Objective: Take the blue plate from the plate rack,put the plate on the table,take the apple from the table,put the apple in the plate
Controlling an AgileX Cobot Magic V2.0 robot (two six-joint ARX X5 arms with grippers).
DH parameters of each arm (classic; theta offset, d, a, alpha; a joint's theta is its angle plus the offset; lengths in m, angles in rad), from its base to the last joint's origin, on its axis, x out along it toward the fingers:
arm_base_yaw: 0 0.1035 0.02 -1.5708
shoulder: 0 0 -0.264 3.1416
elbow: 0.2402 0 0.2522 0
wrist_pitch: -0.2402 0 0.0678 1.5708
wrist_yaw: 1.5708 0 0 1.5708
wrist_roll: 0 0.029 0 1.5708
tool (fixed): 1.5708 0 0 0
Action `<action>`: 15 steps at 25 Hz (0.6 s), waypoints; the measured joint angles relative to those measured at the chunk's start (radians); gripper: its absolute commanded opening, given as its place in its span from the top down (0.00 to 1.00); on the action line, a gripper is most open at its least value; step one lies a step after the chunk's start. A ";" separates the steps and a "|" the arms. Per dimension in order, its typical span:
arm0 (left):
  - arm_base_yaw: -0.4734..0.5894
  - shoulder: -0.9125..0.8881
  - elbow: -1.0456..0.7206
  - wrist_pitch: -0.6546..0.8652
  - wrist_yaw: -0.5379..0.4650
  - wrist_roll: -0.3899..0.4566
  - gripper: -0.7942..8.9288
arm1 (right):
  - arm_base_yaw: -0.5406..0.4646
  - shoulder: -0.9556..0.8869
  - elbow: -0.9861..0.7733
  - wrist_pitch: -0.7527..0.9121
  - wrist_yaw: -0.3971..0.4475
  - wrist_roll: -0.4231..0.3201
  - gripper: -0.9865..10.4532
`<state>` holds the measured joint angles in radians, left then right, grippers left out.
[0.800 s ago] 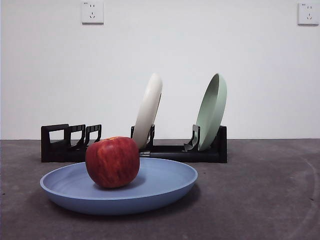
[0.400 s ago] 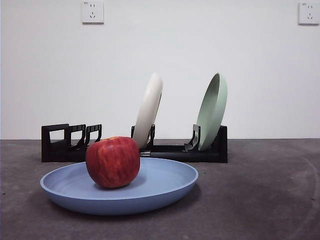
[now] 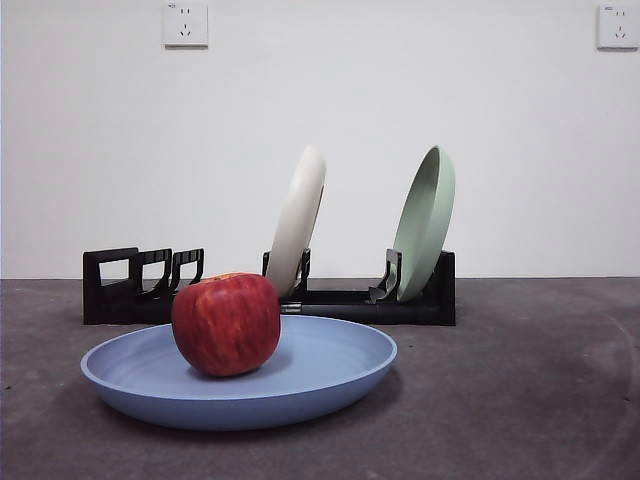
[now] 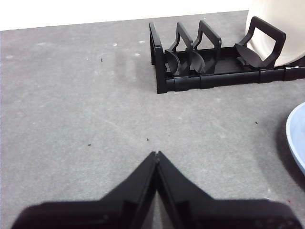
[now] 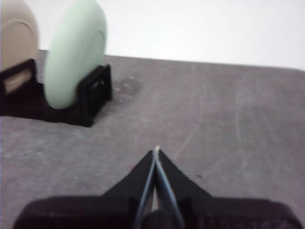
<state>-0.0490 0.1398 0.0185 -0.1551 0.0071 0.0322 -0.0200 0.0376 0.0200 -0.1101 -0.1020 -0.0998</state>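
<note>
1. Left hand (image 4: 156, 153): its two black jaws are pressed together tip to tip with nothing between them, above bare table (its own wrist view shows it); it is out of the front view.
2. Long low black plastic plate rack (image 3: 130, 285): it stands on the table behind the blue plate, squared loop end at the left; the upright holders at that end carry nothing.
3. Round dark red apple with faint yellowish streaks (image 3: 226, 324): it sits inside the blue plate, left of the plate's centre, free of either hand.
4. Large round matte light-blue shallow plate with a raised rim (image 3: 330, 375): it lies flat on the table in front of the rack, apart from it; one edge of it shows in the left wrist view (image 4: 296, 138).
5. Cream-white round plate (image 3: 297, 222): on edge in a rack slot near the middle, leaning to the right.
6. Pale green round plate (image 3: 424, 222): on edge in the slot at the rack's right end, also leaning to the right.
7. Flat dark grey, rough, speckled table (image 3: 520, 400): it carries the rack and the blue plate.
8. Right hand (image 5: 157, 151): jaws closed on each other, gripping nothing, above open table near the rack's green-plate end; the view is blurred.
</note>
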 measured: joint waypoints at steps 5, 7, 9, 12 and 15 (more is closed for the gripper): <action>0.000 0.000 0.000 0.000 0.000 0.000 0.92 | 0.000 -0.027 0.000 -0.076 0.148 0.033 0.91; 0.000 0.000 0.000 0.000 0.000 0.000 0.92 | 0.000 -0.027 0.000 -0.073 0.181 0.052 0.91; 0.000 0.000 0.000 0.000 0.000 0.000 0.92 | -0.001 -0.027 0.000 -0.072 0.185 0.064 0.91; 0.000 0.000 0.000 0.000 0.000 0.000 0.92 | -0.001 -0.027 0.000 -0.072 0.185 0.070 0.91; 0.000 0.000 0.000 0.000 0.000 0.000 0.92 | -0.001 -0.027 0.000 -0.072 0.182 0.075 0.91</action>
<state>-0.0490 0.1402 0.0185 -0.1551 0.0071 0.0322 -0.0208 0.0105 0.0204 -0.1825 0.0803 -0.0250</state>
